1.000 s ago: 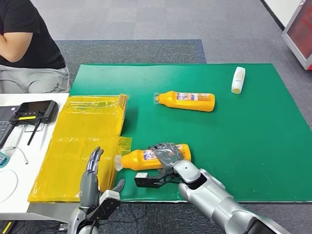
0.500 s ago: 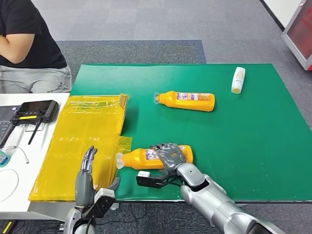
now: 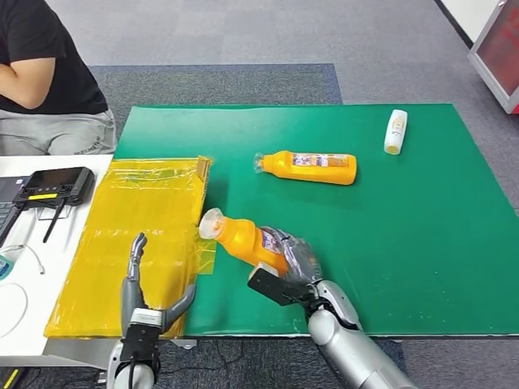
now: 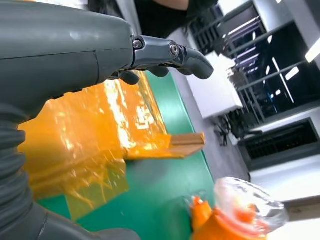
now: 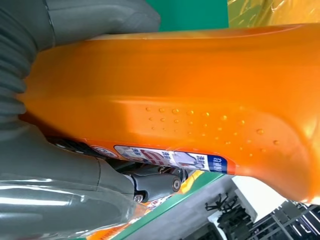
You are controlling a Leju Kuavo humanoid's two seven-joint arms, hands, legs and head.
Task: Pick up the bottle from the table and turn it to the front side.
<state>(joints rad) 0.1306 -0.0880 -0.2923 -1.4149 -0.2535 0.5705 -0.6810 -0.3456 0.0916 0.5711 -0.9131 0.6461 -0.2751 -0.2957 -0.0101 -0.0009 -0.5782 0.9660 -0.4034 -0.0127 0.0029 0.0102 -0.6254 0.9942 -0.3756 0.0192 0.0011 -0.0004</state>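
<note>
My right hand grips an orange bottle by its body and holds it lifted off the green mat, tilted with its clear cap up and to the left. The right wrist view shows the bottle's orange side pressed against the hand, its label strip along one edge. My left hand is open at the near edge, fingers up over the yellow plastic sheet. From the left wrist I see the fingers spread and the bottle's cap close by.
A second orange bottle lies on its side mid-mat. A small white bottle lies at the far right. A person in a black shirt sits at the far left. A black controller rests on the white table.
My right hand has raised the bottle off the mat and tilted it, cap swinging up and away. The left hand has risen slightly and shifted left.
</note>
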